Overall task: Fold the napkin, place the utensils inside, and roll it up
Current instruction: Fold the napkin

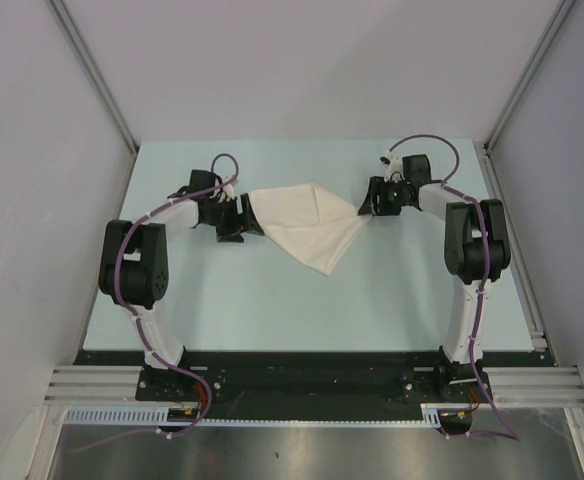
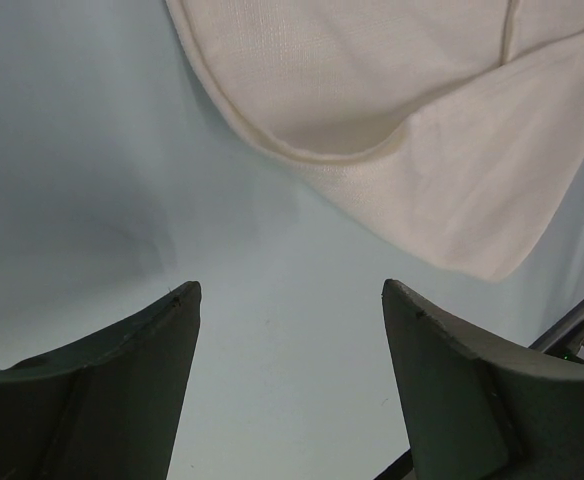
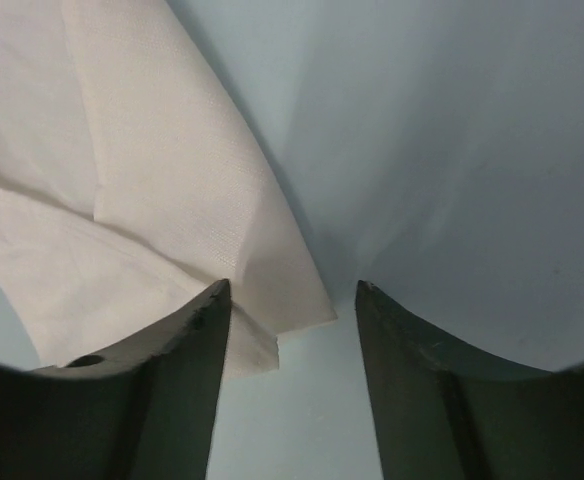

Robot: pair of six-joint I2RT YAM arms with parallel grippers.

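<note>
Both arms (image 1: 142,270) rise from the black rail (image 1: 312,385) at the near edge and reach out over the pale blue table (image 1: 222,300). Mid-table, the napkin (image 1: 307,225) lies between the two grippers. It is loosely folded into a rough triangle whose point faces the near edge, with a crease running across it.

The left gripper (image 2: 290,288) sits at the napkin's left end, jaws spread wide with nothing between them. In its wrist view only the table surface shows in the gap, and the hemmed cloth edge lies just ahead. The right gripper (image 3: 292,286) sits at the napkin's right corner, jaws likewise apart and holding nothing. A cloth corner lies beside one finger (image 3: 172,380), partly hidden behind it, and I cannot tell if they touch.

Beyond, the table runs on to the grey back wall (image 1: 302,70).
</note>
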